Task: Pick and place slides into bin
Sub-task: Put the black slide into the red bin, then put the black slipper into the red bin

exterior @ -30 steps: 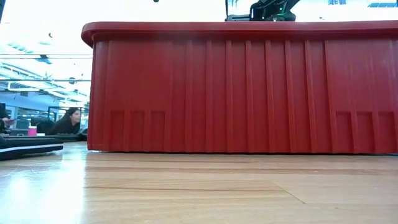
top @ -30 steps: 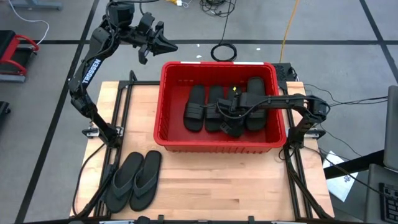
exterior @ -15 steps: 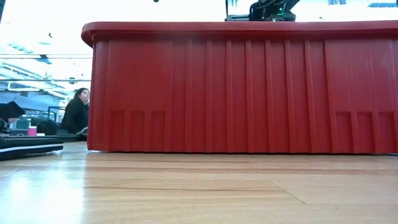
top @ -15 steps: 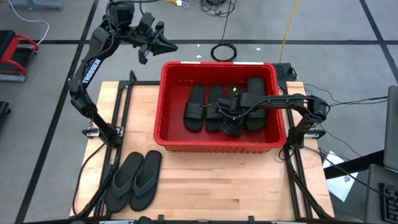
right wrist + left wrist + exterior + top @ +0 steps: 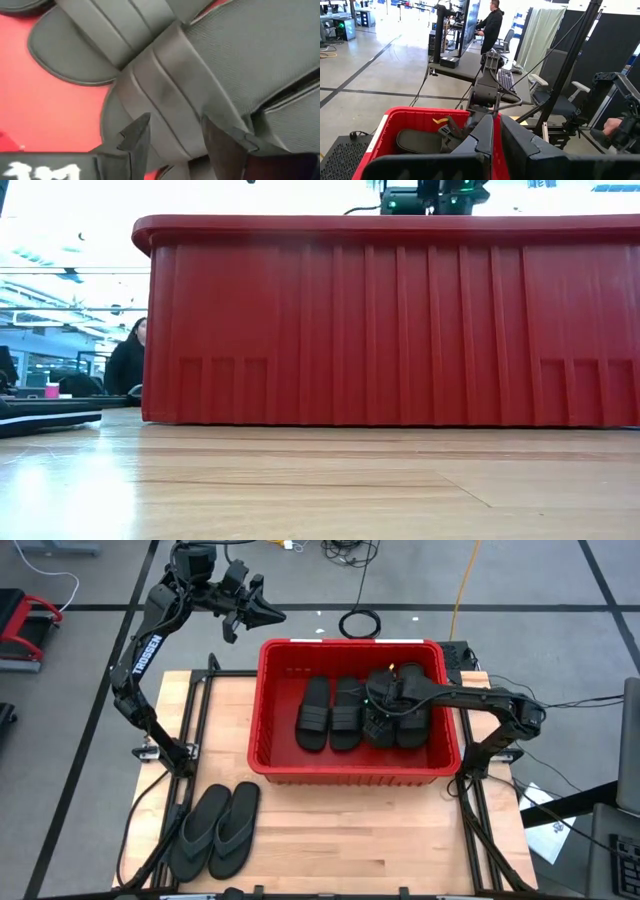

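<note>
Right tool over the slides in the bin

The right tool (image 5: 170,132), fingers apart and gripping nothing, hangs just above the ribbed strap of a flat black rubber slide (image 5: 165,95), perhaps brushing it, inside the large red plastic bin (image 5: 275,755) on the wooden bench (image 5: 380,830). The left tool (image 5: 262,610), fingers together, waits beyond the bench's far left.

White capital letters reading "TROSSEN" run along the dark link of the left arm (image 5: 143,652), seen from above at about ten o'clock from the table's centre. A band of white marks shows on the right gripper's (image 5: 171,131) own body in its wrist view, at the six o'clock edge of that picture, but they are cut off and may be lettering; they cannot be read. No other text, number or label is legible on the bin (image 5: 275,765), the slides (image 5: 315,712) or the table (image 5: 350,830).
</note>
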{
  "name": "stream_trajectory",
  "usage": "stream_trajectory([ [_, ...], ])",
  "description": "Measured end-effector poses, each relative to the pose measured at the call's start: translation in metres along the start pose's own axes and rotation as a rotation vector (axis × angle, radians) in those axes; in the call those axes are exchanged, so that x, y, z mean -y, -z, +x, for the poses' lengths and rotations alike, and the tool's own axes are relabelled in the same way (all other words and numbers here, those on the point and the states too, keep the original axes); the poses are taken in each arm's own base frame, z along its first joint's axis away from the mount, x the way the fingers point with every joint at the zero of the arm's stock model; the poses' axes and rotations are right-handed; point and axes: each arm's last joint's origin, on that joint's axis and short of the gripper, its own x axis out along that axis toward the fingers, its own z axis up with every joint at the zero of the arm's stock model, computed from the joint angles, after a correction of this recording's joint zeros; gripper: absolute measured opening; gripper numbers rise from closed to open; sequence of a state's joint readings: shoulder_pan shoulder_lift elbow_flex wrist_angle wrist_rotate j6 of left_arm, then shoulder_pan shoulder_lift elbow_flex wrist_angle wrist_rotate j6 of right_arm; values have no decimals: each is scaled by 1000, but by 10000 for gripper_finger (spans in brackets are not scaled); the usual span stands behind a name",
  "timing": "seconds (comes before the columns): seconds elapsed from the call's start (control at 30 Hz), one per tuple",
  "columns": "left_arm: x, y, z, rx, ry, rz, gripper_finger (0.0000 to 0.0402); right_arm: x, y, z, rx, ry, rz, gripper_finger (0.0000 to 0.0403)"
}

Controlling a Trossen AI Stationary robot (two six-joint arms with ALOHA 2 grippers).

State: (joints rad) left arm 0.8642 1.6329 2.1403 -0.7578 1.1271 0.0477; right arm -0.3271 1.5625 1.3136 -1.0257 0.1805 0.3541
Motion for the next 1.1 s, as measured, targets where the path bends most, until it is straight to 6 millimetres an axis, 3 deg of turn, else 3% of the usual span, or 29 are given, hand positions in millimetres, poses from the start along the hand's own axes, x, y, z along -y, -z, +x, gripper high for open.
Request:
stream_trajectory([
  [0.2, 0, 0, 0, 0, 0, 0, 31, -2, -3, -7, 66, -51, -20, 165],
  [0.3, 0, 0, 0, 0, 0, 0, 31, -4, -4, -21, 165, -112, -32, 164],
  [0.4, 0, 0, 0, 0, 0, 17, 31, -5, -5, -50, 352, -187, -30, 150],
  [0.53, 5, -1, -1, -2, 3, 113, 30, -5, -2, -105, 717, -312, -77, 87],
  [0.63, 22, -1, -1, -17, 27, 277, 30, 2, 6, -143, 954, -402, -144, 22],
  [0.77, 49, 0, -3, -75, -17, 464, 20, 17, 24, -178, 1125, -483, -171, 12],
  [0.93, 83, 2, -14, -123, -3, 589, 2, 22, 38, -193, 1177, -632, -296, 2],
  [1.1, 100, 5, -26, -105, 82, 456, 0, 19, 47, -186, 1288, -831, -304, 1],
])
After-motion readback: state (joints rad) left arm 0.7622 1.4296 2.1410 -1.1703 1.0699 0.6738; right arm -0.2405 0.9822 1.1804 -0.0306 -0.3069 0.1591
